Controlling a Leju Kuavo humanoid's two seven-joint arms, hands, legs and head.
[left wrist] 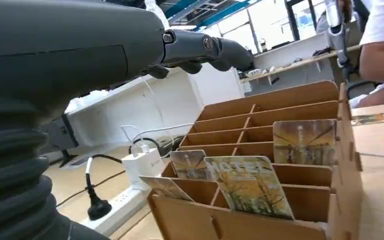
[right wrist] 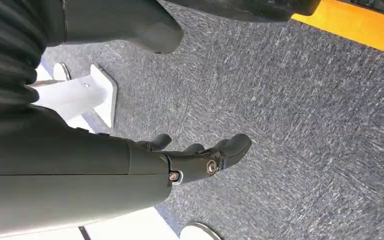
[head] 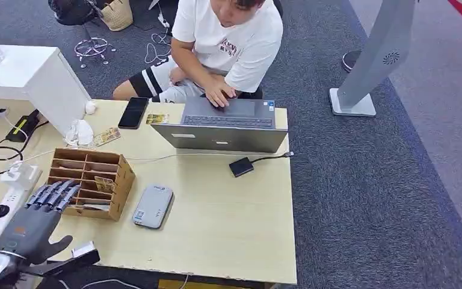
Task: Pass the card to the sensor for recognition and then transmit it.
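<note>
A brown cardboard card rack (head: 117,186) stands at the table's front left, with cards upright in its slots. One yellowish card (head: 104,183) leans in a middle slot. In the left wrist view the rack (left wrist: 300,102) is close, with a hotel card (left wrist: 250,185) nearest and two more cards (left wrist: 304,141) (left wrist: 190,164) behind it. My left hand (head: 36,217) hovers at the rack's left end, fingers (left wrist: 205,50) stretched out above the slots and holding nothing. A grey flat sensor (head: 153,206) lies just right of the rack. My right hand (right wrist: 200,160) hangs over dark carpet, fingers loosely apart, empty.
A person sits at the far side typing on a grey laptop (head: 225,123). A black phone (head: 133,112), two loose cards (head: 157,118) (head: 105,137), a small black box on a cable (head: 240,166) and a white power strip (head: 6,208) lie on the table (head: 234,229).
</note>
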